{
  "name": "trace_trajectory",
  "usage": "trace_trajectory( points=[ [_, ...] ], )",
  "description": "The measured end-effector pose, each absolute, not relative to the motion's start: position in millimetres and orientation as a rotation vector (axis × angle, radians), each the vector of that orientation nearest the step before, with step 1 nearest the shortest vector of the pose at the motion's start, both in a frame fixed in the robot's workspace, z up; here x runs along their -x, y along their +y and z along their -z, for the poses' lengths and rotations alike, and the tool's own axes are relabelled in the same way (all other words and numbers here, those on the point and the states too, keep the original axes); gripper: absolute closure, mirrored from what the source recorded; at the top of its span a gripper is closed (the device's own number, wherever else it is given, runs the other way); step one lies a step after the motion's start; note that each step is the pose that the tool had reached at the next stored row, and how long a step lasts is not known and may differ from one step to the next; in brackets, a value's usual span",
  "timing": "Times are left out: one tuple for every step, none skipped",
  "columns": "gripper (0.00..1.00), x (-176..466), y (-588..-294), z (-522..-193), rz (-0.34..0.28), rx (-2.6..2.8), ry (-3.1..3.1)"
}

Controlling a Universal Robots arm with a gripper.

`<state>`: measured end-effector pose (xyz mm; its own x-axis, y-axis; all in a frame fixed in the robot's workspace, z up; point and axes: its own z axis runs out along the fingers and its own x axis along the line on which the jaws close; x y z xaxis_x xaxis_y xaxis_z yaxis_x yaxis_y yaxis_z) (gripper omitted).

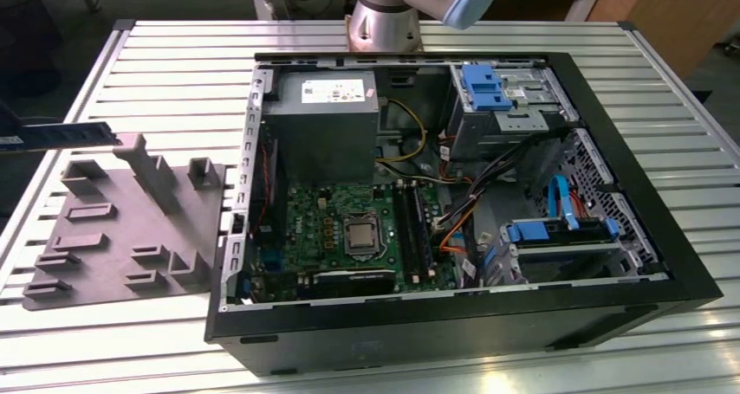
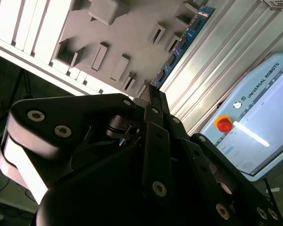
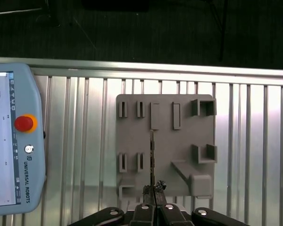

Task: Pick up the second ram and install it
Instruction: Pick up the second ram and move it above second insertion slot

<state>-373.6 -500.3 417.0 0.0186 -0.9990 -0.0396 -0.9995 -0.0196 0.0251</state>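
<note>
Gripper point(image 3: 153, 188) jaws are clamped on one end of the second ram point(image 3: 152, 155). The stick juts straight out from them, edge-on in the first wrist view and as a dark strip with black chips point(image 2: 179, 44) in the second wrist view. It hangs in the air over the grey holder plate point(image 3: 179, 141), at that plate's far corner at the exterior view's left point(image 1: 69, 135). The plate lies on the ribbed metal table point(image 3: 254, 155), with a teach pendant point(image 3: 14, 141) beside it. At the exterior view's right sits the open computer case point(image 1: 463, 325), its motherboard point(image 1: 318, 229) exposed, with long black memory slots point(image 1: 413, 229) beside the processor socket point(image 1: 360, 235).
</note>
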Motion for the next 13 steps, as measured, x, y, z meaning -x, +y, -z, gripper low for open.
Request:
trace_trajectory(
  points=[
    [0.89,373,-500,-417,-0.072,2.235,2.193],
    [0.89,371,-500,-417,-0.072,2.235,2.193],
    [0.89,370,-500,-417,-0.072,2.235,2.193],
    [0.89,369,-500,-417,-0.072,2.235,2.193],
    [0.89,368,-500,-417,-0.072,2.235,2.193],
    [0.89,367,-500,-417,-0.072,2.235,2.193],
    [0.89,365,-500,-417,-0.072,2.235,2.193],
    [0.89,364,-500,-417,-0.072,2.235,2.193],
    [0.89,363,-500,-417,-0.072,2.235,2.193],
    [0.89,361,-500,-417,-0.072,2.235,2.193],
    [0.89,361,-500,-417,-0.072,2.235,2.193],
    [0.89,360,-500,-417,-0.072,2.235,2.193],
    [0.89,359,-500,-417,-0.072,2.235,2.193]
  ],
)
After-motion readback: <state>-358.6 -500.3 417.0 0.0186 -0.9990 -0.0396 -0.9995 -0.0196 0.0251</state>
